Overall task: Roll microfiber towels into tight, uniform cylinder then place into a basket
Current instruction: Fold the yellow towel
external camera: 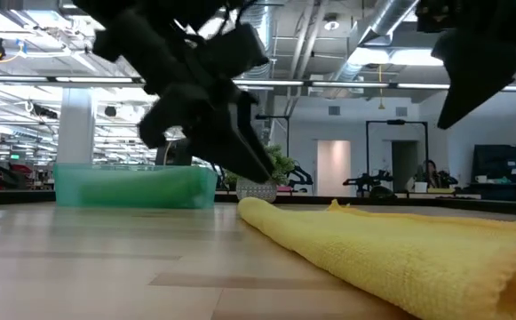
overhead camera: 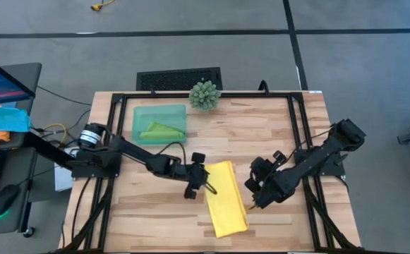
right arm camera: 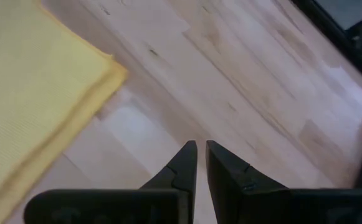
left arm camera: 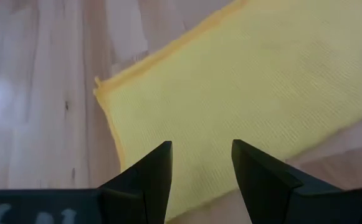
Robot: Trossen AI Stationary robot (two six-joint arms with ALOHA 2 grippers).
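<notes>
High view: yellow towel point(overhead camera: 225, 198) lies flat on the tabletop point(overhead camera: 275, 134), lower centre of frame, a long strip folded over, running from mid-frame down toward the bottom edge, tilted a bit.

Left end effector point(overhead camera: 209, 185) sits at the towel's upper-left corner, coming in from frame left. Left wrist view: fingers point(left arm camera: 149, 177) apart w/ a clear gap, nothing between them, yellow towel point(left arm camera: 243, 93) right under and ahead of the tips, its hemmed corner at centre-left of that frame. Low view: left end effector point(external camera: 262, 169) hangs just above the towel's far end, tips angled down, not touching the cloth as far as can be seen.

Right end effector point(overhead camera: 252, 202) is just beside the towel's right edge, lower right of centre in the high view, over bare wood. Right wrist view: fingers point(right arm camera: 181, 165) nearly together, only a thin slit between, holding nothing; towel point(right arm camera: 37, 93) off in the upper left of that frame, apart from the tips.

Basket point(overhead camera: 140, 113) sits upper left on the tabletop, well apart from both end effectors. Green towel point(overhead camera: 161, 131) lies bunched inside it. Low view: basket point(external camera: 133, 185) at mid-left, behind the left arm.

Spiky green ball plant point(overhead camera: 205, 94) at the tabletop's top edge, just right of the basket.
</notes>
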